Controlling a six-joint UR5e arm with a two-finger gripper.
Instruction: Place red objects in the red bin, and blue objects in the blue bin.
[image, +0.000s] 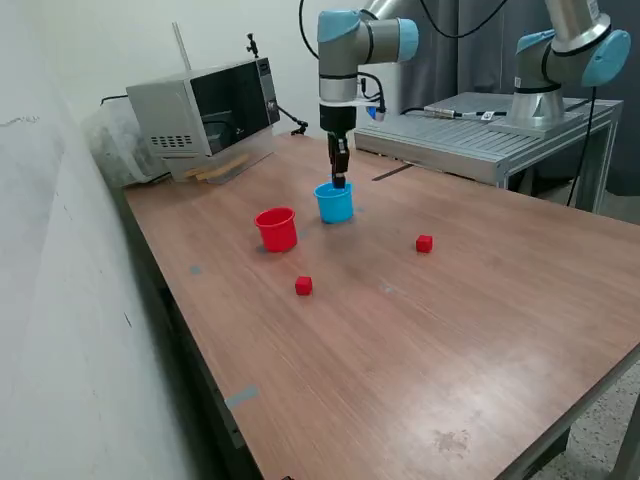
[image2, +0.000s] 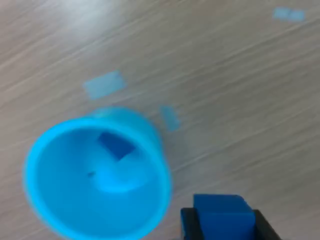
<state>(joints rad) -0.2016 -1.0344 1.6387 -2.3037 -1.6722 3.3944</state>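
Nearest the wrist camera, a small solid dark-blue cube (image2: 221, 214) sits pinched between the two black fingers of the pincer (image2: 222, 225), at the lower right of that frame. Just beside it stands the round, tapered sky-blue plastic cup (image2: 95, 180), mouth open upward, with a second dark-blue cube (image2: 116, 145) already lying on its floor.

Exterior view, upper centre: the pincer (image: 339, 180) hangs at the far rim of the sky-blue cup (image: 335, 203). The bright-red plastic cup (image: 277, 229) stands near it, toward the frame's left. Two small bright-red cubes remain on the brown wooden table (image: 480, 330): one (image: 304, 286) below the red cup, one (image: 424, 243) well apart at centre right.

Assessment: the held cube appears offset from the cup mouth, not over its middle. Releasing well calls for centring the cube above the opening first, then parting the fingers low enough that it cannot bounce off the rim or tip the light cup.
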